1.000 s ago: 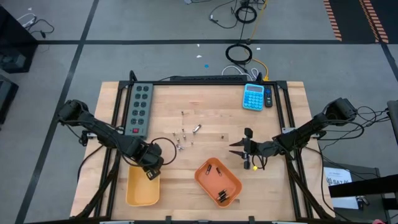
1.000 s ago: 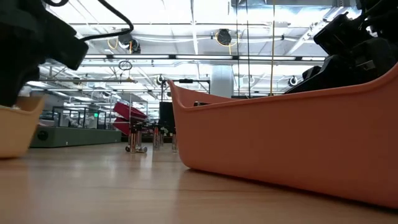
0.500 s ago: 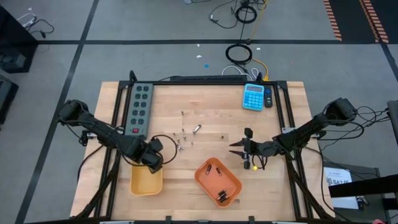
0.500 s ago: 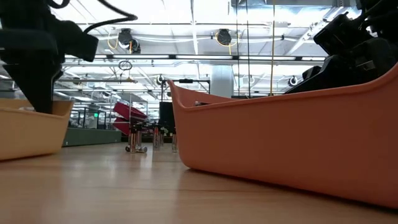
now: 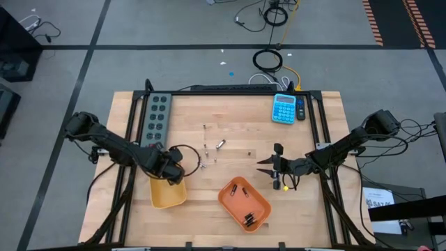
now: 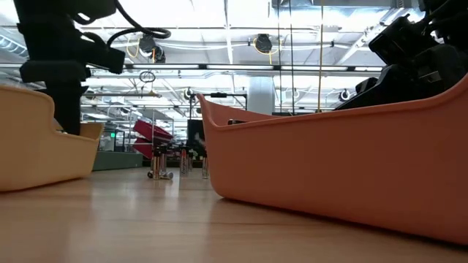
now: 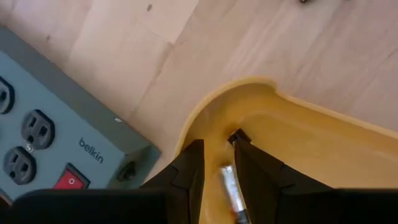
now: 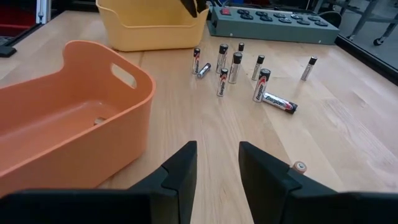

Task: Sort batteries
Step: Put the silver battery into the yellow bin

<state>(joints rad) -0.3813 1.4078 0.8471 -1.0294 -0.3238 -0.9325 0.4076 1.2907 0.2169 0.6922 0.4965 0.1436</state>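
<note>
We see the left gripper (image 7: 217,158), part open inside the yellow plastic tray (image 5: 168,194), has dragged it right toward the loose cylindrical batteries (image 8: 236,65); right gripper (image 8: 216,160) waits, part open, empty.

The orange tray (image 6: 344,153) fills the right half of the low view, hiding the table behind and running off its right edge.

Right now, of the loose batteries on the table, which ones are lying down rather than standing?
Two clearly lie flat: the larger battery at the right of the standing group, its label up, and a smaller one beside the cluster of standing batteries. The rest stand upright.
</note>
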